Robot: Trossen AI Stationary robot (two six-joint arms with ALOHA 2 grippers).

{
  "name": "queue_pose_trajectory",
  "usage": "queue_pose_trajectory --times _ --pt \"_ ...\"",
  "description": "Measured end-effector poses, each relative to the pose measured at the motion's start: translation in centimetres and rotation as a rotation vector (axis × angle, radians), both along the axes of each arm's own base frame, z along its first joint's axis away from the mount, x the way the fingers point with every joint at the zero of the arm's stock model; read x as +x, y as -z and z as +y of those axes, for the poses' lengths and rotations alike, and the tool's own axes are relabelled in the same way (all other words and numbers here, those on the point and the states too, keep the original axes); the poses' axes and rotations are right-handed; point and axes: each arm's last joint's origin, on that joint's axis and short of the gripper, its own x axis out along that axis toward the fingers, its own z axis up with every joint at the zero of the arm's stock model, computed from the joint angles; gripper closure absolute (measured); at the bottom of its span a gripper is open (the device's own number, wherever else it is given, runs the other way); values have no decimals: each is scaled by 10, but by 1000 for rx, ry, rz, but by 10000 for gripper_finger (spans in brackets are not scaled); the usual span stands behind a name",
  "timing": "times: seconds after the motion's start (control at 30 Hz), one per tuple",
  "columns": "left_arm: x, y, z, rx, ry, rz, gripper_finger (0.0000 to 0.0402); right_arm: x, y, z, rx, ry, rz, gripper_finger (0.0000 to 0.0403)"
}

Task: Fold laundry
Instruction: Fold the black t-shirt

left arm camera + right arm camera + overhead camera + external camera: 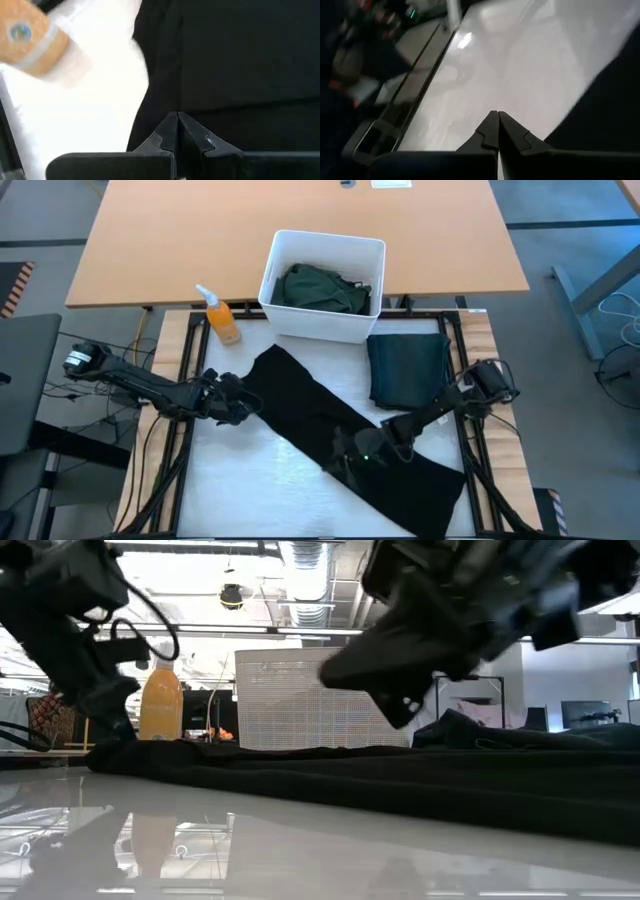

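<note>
White tabletop [250, 480], black trousers [300, 410] between closed left hand [247, 408] and right hand [345, 448]

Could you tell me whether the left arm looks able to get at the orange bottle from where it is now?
Probably yes. The left pincer sits shut at the black trousers' edge, and the orange bottle stands beyond it beside the white bin, with nothing between them.

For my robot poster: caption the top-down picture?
Two shut grippers, left and right, over long black cloth trousers.
</note>
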Motion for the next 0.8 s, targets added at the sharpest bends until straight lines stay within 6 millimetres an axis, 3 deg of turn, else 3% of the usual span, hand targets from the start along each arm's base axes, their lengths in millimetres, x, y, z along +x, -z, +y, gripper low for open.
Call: queue_pose_trajectory --times 0.2,0.37,0.6,0.8 --pt "-10 21 1 -46 6 12 401 13 -7 -9 -73 204 -6 382" --pt "-18 32 5 -48 -30 24 401 19 -11 -8 -157 231 40 382" --pt "-20 37 10 -42 -65 6 401 11 -2 0 -190 280 166 382" --pt "-16 36 11 -45 -38 -11 401 9 4 9 -220 305 163 382"
